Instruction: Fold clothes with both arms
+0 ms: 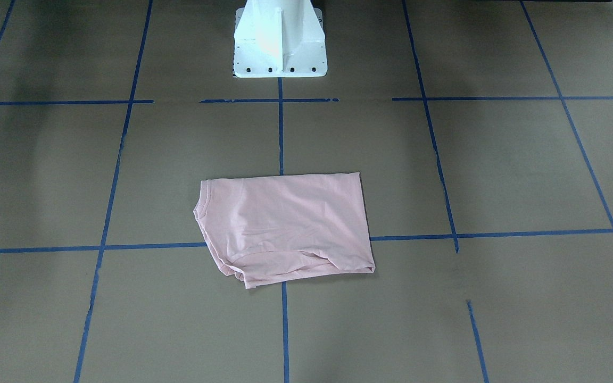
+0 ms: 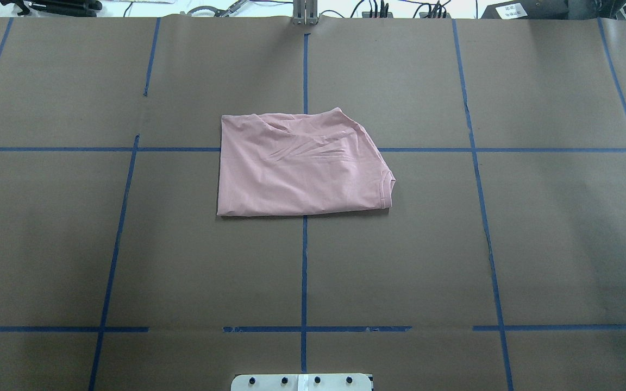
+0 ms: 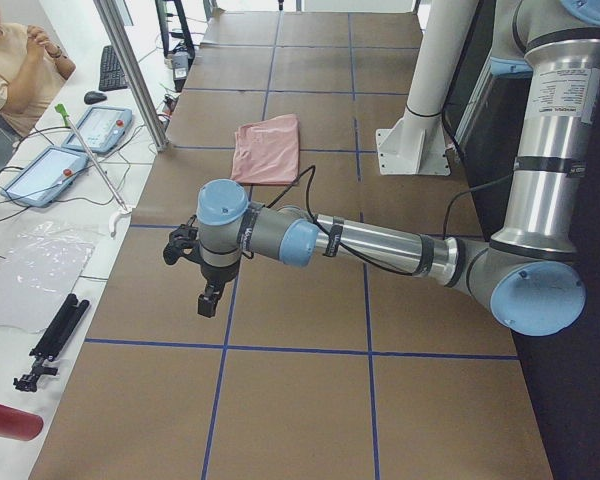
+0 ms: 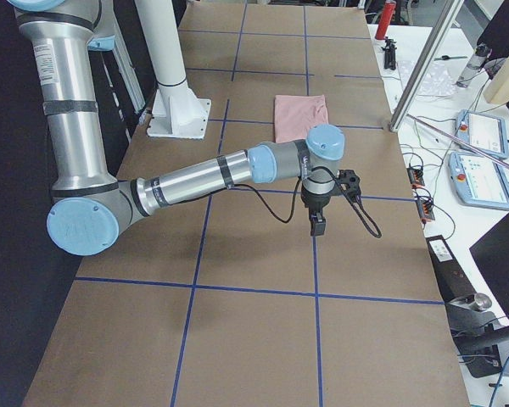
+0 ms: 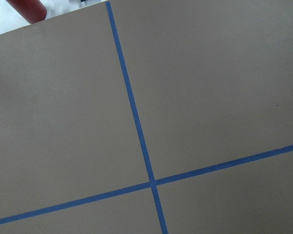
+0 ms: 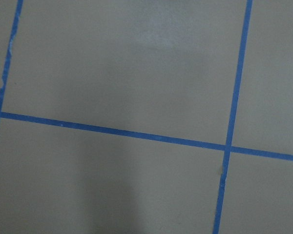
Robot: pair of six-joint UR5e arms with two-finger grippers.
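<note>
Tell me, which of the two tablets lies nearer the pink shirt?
The tablet beside the metal post, roughly level with the shirt; the other tablet lies farther away.

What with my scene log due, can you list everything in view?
pale pink folded T-shirt: one, pink, table's middle, across the centre line
brown paper-covered table: one, brown, work surface
blue tape grid lines: several, blue, on the table
white pedestal base: one, white, robot's table edge
teach pendants: two, pale blue, side bench
red cylinder: one, red, same bench
seated person: one, beige shirt, at bench
left arm: one, silver-grey, over table; left gripper black, state unclear
right arm: one, silver-grey, over table; right gripper black, state unclear
</note>
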